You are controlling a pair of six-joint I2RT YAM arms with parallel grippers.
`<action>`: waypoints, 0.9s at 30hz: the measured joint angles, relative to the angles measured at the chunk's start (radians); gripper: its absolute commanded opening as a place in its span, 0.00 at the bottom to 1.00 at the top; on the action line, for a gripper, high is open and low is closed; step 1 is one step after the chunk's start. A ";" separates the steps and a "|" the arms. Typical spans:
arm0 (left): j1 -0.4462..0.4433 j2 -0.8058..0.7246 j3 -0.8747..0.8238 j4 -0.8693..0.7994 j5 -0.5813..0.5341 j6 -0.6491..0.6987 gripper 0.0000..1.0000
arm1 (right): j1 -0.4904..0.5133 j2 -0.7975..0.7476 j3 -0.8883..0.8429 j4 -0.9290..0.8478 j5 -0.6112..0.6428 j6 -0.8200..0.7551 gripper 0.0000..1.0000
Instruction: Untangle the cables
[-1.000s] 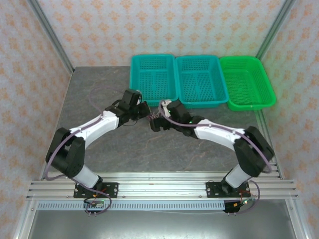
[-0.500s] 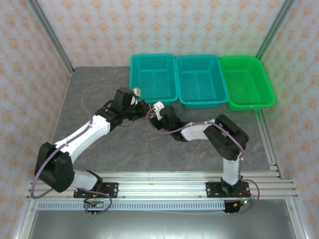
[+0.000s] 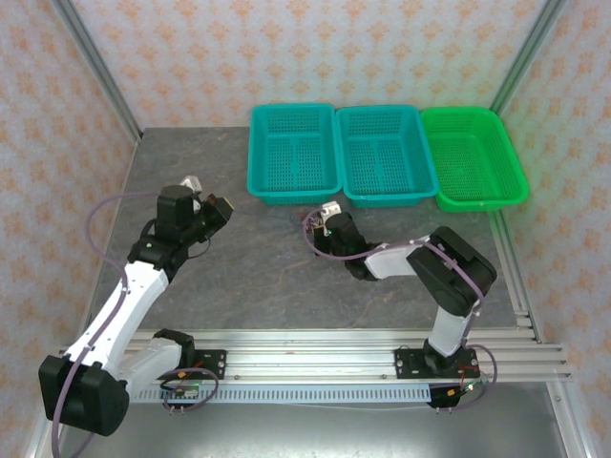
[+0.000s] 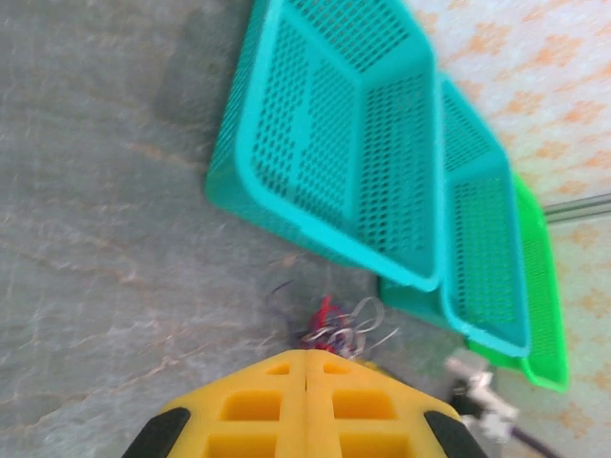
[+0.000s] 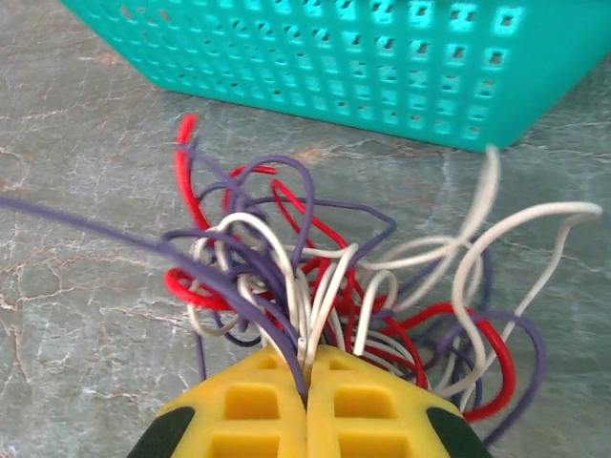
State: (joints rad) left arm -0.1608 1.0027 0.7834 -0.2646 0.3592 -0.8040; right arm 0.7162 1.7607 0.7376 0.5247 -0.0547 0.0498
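Note:
The cables [image 5: 334,277] are one tangle of thin red, white and dark purplish-black loops on the grey table, just in front of a teal basket [image 5: 382,57]. My right gripper [image 5: 307,367] is shut on the tangle's near side, with white and dark strands pinched between its yellow fingers. One dark strand runs straight off to the left. From above, the tangle [image 3: 311,223] lies at the tip of the right gripper [image 3: 323,229]. My left gripper [image 3: 218,207] is off to the left, apart from the tangle [image 4: 336,326]. Its yellow fingers [image 4: 277,382] are shut and nothing shows between them.
Two teal baskets [image 3: 294,153] [image 3: 385,155] and a green basket [image 3: 473,157] stand in a row at the back of the table. Metal frame posts rise at both back corners. Bare grey tabletop [image 3: 258,277] lies between the arms.
The right gripper has come down and closed on the tangle. The left arm, still shut, has swung away to the left from the tangle.

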 measured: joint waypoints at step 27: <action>-0.317 0.267 0.149 -0.001 -0.006 0.483 0.48 | -0.024 -0.376 0.050 -0.413 -0.094 -0.369 0.00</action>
State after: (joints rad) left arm -0.4778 1.2697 0.9325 -0.2653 0.3527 -0.3210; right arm 0.6922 1.3846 0.7879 0.1116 -0.1486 -0.3187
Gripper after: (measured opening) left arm 0.463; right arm 0.037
